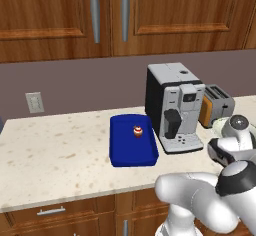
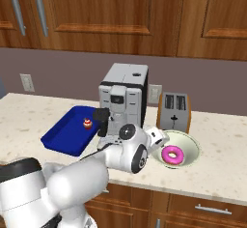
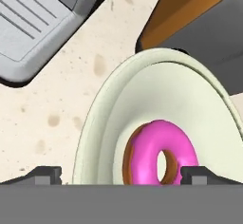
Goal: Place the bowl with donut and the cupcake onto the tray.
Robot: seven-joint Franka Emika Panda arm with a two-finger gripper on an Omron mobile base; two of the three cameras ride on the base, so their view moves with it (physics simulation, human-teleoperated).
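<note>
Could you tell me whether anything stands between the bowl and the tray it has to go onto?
Yes. The coffee machine stands on the counter between the bowl, holding the donut, and the tray, where the cupcake already sits. The bowl would likely have to pass in front of it.

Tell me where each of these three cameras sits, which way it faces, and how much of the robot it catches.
Left base view: behind the arm on its left, facing the counter; tray with cupcake; white arm at lower right.
Right base view: behind on its right; bowl with donut, coffee machine; arm from lower left.
Hand view: on the hand, looking down; fingers straddle the bowl's rim.
Both base views share tray, cupcake, coffee machine and toaster.
</note>
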